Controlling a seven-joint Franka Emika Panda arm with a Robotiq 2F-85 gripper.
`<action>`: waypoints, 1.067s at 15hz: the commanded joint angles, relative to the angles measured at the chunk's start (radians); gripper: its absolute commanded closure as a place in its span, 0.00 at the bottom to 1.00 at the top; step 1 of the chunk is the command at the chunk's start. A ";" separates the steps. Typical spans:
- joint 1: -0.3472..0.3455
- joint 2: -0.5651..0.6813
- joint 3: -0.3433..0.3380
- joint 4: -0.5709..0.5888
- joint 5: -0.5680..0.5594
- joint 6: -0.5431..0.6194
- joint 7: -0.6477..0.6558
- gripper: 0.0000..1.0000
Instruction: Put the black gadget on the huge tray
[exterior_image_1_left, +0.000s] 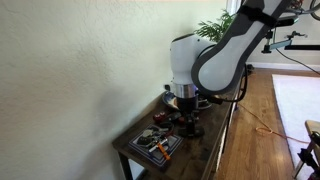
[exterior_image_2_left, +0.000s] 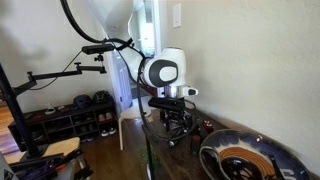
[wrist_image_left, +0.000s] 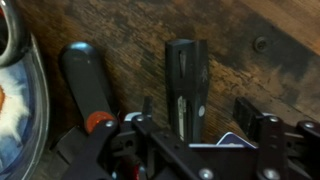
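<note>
Dark wood makes up the long, thin table (exterior_image_1_left: 212, 128) that stands by the white wall. At its near end, in an exterior view, lies one flat tray of colourful bits (exterior_image_1_left: 155, 143). A few small red things (exterior_image_1_left: 165, 118) sit past it, too small to count. Next comes the one claw (exterior_image_1_left: 187, 122), hanging low over the table on the big white arm (exterior_image_1_left: 215, 60).

The wrist view looks down from the claw. One black gadget (wrist_image_left: 187, 80) lies flat on the wood, right in the gap of the claw (wrist_image_left: 172, 120). The jaws stand wide apart, one on each side, and do not seem to touch it. So the claw is open and holds nothing. Just beside the gadget lies one more long black thing (wrist_image_left: 85, 75); I cannot tell what it is. Past that, at the side of the picture, curves the rim of the huge tray (wrist_image_left: 30, 95).

There is one huge tray (exterior_image_2_left: 272, 152), and an exterior view shows it better. It is round and dark, with orange-brown in the middle. The gadget is not on it.

So I think the job has only just begun. The claw is lined up, but the gadget is still on the table. Squeezing it, lifting it, carrying it over and setting it down on the tray are all left to do.

Farthest back stands one green plant (exterior_image_1_left: 215, 25).
</note>
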 joint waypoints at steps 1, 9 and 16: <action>-0.019 0.007 0.011 0.008 0.018 -0.010 -0.030 0.47; -0.028 -0.008 0.011 -0.010 0.017 -0.007 -0.034 0.83; -0.014 -0.117 -0.010 -0.057 -0.008 -0.026 -0.004 0.83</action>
